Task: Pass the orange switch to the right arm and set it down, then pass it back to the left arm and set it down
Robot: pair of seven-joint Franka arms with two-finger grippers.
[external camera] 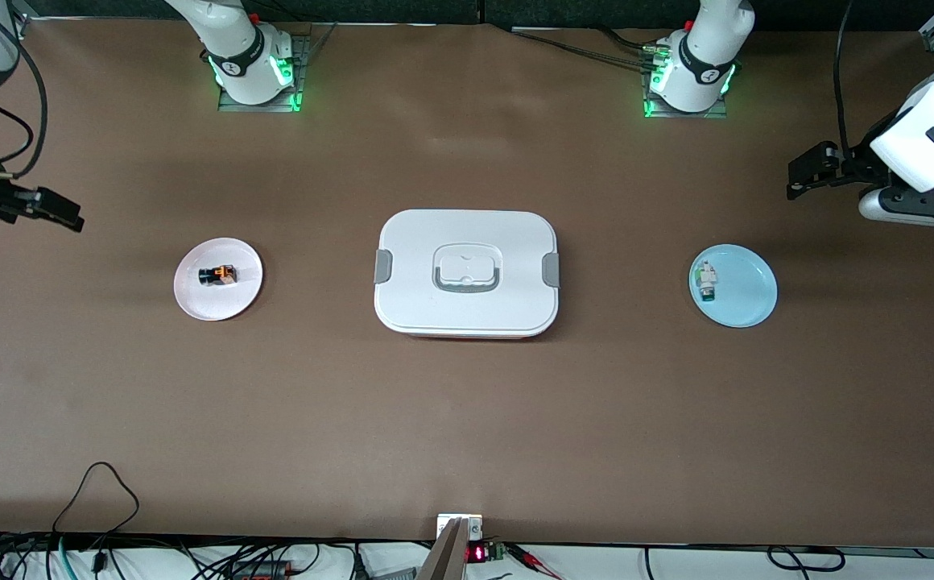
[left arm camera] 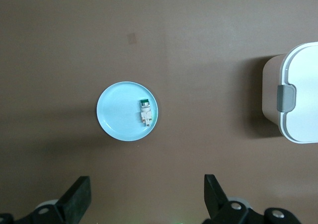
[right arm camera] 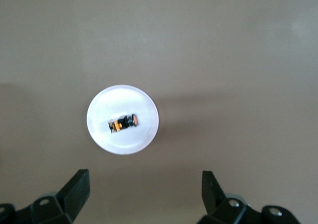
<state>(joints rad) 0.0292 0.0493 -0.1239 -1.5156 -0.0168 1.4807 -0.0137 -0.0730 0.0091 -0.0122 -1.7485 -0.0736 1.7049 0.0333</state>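
While both arms are high at the table's ends, nothing is held.

Item: orange switch (external camera: pixel 218 275), black with orange marks, lying on its side on a white plate (external camera: pixel 193 302) toward the right arm's end of the table. In the right wrist view the switch (right arm camera: pixel 122 122) sits near the middle of that plate (right arm camera: pixel 99 134).

Item: box (external camera: pixel 466 272), white, lid on, grey clips at both short sides, grey-rimmed handle recess in the lid, thin red edge at its base. It stands on the brown table (external camera: pixel 467 419) between the two plates, well apart from each.

Item: blue plate (external camera: pixel 749 290), toward the left arm's end, carrying a small white-and-green part (external camera: pixel 706 281) close to the rim on the box's side. The left wrist view shows the same plate (left arm camera: pixel 114 114), the part (left arm camera: pixel 144 112) and one end of the box (left arm camera: pixel 298 92).

Item: right gripper (external camera: pixel 36 205), jaws wide and empty, raised over bare table at the right arm's end, its fingers (right arm camera: pixel 74 189) well off to the side of the white plate.

Item: left gripper (external camera: pixel 817 169), jaws wide and empty, raised over bare table at the left arm's end, its fingers (left arm camera: pixel 214 191) spread over the table near the blue plate.
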